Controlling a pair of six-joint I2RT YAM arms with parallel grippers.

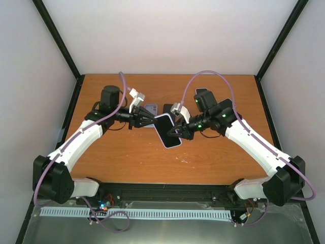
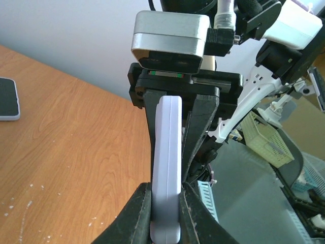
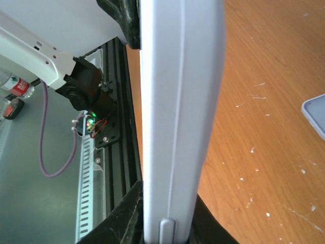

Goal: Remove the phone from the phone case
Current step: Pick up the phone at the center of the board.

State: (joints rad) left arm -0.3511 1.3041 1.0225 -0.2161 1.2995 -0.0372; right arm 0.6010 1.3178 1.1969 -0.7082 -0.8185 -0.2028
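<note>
The left gripper (image 1: 151, 120) clamps the far end of the phone (image 1: 167, 130), the right gripper (image 1: 176, 133) the near end; best hold one firm and peel a case (image 2: 167, 168) corner.

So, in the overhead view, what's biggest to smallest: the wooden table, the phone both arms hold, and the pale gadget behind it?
1. wooden table
2. held phone
3. pale gadget, which looks smallest, but it is partly hidden and farther off, so that is unsure.
</note>
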